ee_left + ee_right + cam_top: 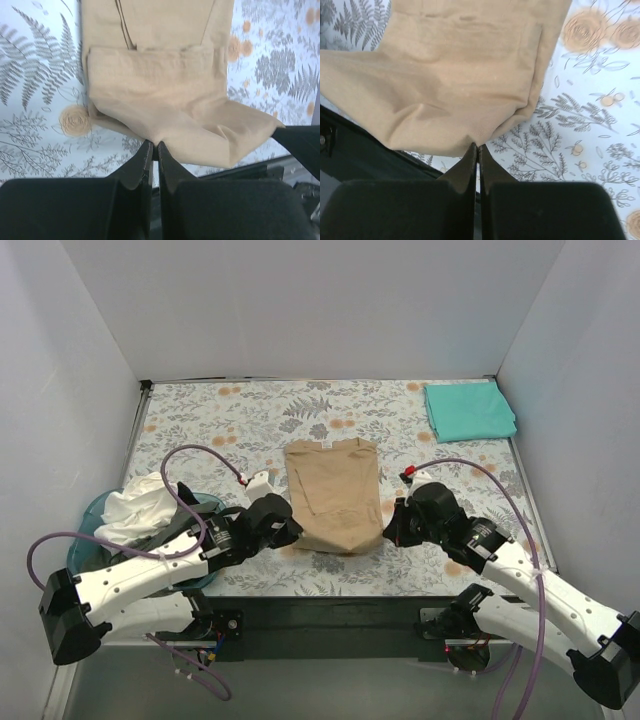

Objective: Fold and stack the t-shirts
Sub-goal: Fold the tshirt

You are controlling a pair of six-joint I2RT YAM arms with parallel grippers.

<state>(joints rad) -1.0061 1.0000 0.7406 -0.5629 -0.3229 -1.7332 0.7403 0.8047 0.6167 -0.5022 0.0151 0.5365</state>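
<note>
The tan t-shirt (333, 493) lies folded lengthwise in the middle of the table. My left gripper (293, 531) is shut on its near left corner (150, 135). My right gripper (388, 530) is shut on its near right corner (485, 135). The near edge is lifted off the table between the two grippers. The teal-green t-shirt (469, 409) lies folded at the far right corner. The white t-shirt (140, 505) is crumpled in the blue basket at the left.
The blue round basket (92, 512) stands at the left near edge, beside my left arm. The table (220, 420) has a floral cloth and white walls on three sides. A dark rail (330, 615) runs along the near edge.
</note>
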